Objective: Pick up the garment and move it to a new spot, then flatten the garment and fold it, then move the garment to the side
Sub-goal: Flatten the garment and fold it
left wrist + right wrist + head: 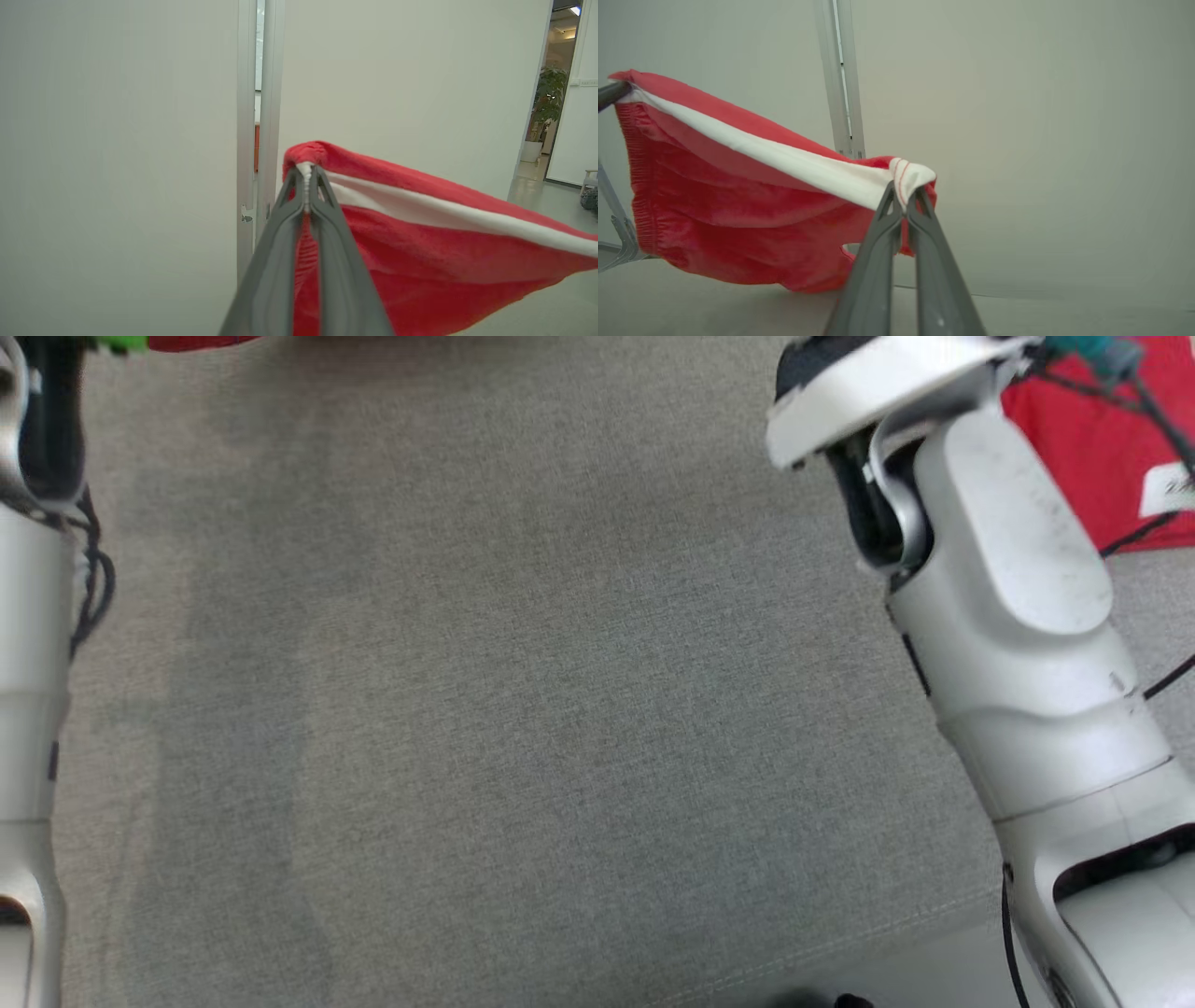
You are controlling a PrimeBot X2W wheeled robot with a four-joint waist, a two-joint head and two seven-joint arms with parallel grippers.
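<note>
Gripping the red garment (738, 219), left fingers (275, 261) and right fingers (873, 270) stretch it.

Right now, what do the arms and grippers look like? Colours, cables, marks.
The left arm and right arm are smooth silver-white shells with black joint gaps, the right one lightly scuffed. Loose black cables run along both. The left gripper and right gripper each have two long dark grey fingers tapering to narrow tips.
</note>
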